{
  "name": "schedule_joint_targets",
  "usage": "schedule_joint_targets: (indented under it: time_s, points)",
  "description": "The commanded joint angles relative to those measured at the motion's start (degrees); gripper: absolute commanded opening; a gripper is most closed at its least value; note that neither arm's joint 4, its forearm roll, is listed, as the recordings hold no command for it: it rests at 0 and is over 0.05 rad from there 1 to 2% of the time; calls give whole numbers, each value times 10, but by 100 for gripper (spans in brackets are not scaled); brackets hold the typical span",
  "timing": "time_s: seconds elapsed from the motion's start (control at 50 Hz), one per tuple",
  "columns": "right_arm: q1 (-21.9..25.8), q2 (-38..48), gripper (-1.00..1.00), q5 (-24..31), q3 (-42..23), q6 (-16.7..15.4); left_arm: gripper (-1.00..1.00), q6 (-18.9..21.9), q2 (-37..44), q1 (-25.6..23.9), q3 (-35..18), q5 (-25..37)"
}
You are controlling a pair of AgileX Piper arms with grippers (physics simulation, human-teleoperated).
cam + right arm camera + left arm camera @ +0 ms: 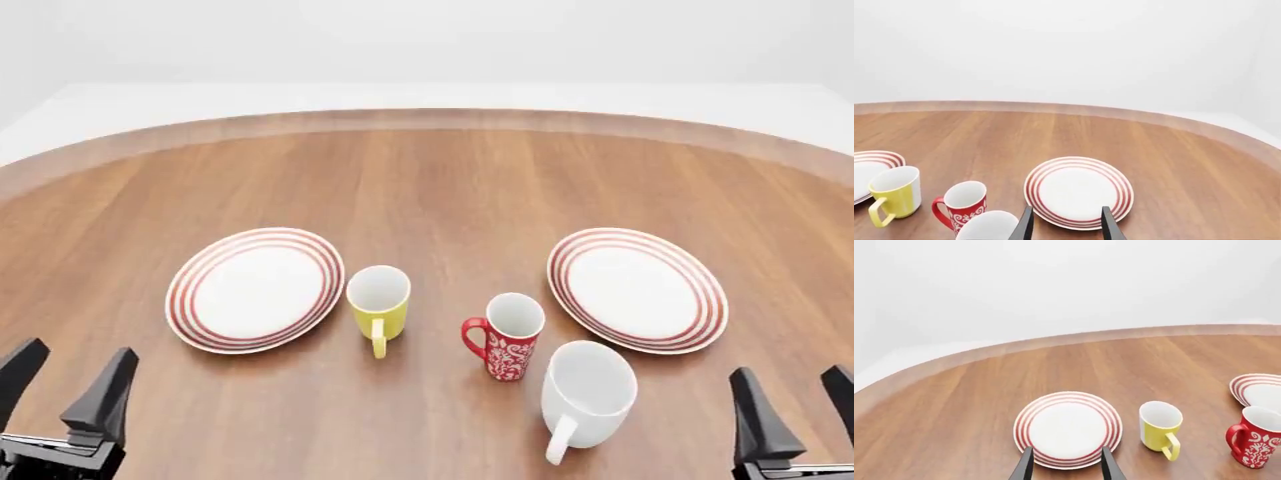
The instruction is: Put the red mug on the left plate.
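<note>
The red mug point(505, 338) stands upright on the wooden table point(441, 180), its handle turned toward the yellow mug point(379, 303), which sits between it and the left plate point(254, 288). The red mug is clear of that plate, touching nothing. Just beside it, on the near right, a white mug point(583, 395) stands; the right plate point(638, 288) lies beyond that.

Only the front view takes in all five pieces whole. The left gripper point(64, 385) and right gripper point(790, 400) both hang low at the near edge, fingers apart and empty.

The left wrist view shows the left plate bare between its fingers point(1026, 465), but misses the white mug. The right wrist view catches only that mug's rim.
</note>
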Motion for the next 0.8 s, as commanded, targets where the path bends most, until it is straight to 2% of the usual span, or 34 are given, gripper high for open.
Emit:
schedule_joint_targets:
  time_s: [0.02, 0.16, 0.24, 0.38, 0.4, 0.46, 0.62, 0.8]
  points:
    - [1, 0, 100, -3, 3, -1, 100, 12, 63, -28, -41, -14]
    - [1, 0, 100, 5, -6, -3, 100, 20, 93, -45, -62, -17]
    - [3, 0, 100, 1, -3, -6, 100, 28, 135, -74, -99, -19]
    - [3, -1, 100, -6, 4, -8, 100, 49, 168, -107, -120, -25]
    - [4, -1, 100, -6, 4, -9, 100, 78, 174, -126, -119, -35]
    - [4, -1, 100, -5, 4, -9, 100, 73, 194, -140, -126, -40]
    - [4, -1, 100, -4, 4, -8, 100, 91, 248, -162, -142, -63]
    - [3, 0, 100, 9, -3, -6, 100, 96, 306, -197, -202, -54]
